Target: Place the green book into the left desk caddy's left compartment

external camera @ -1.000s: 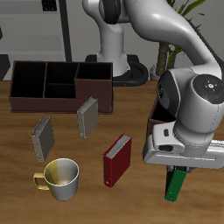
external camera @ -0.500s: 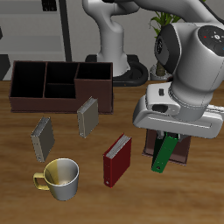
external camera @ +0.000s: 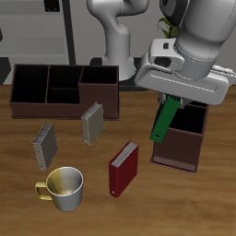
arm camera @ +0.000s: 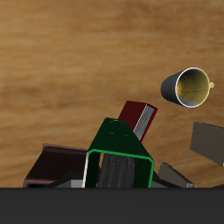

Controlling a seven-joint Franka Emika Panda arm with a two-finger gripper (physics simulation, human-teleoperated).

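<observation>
My gripper (external camera: 172, 100) is shut on the green book (external camera: 163, 121), a thin bright green hardcover that hangs tilted from it in the air. The book's lower end is over the near rim of the left desk caddy (external camera: 177, 153), a dark maroon box seen end-on. Its black-floored end section (external camera: 192, 120) lies open just behind the book, partly hidden by my hand. In the wrist view the green book (arm camera: 117, 150) fills the space between my fingers, with a corner of the caddy (arm camera: 54, 164) beside it.
A second maroon caddy (external camera: 101, 88) stands broadside farther back. On the table lie two grey books (external camera: 91, 123) (external camera: 45, 143), a red book (external camera: 123, 168) and a cream mug (external camera: 63, 187) near the front edge. A plant stands behind the arm.
The arm has risen and swung back from the table's front edge, carrying the green book up to the left desk caddy. The book has tilted more.
</observation>
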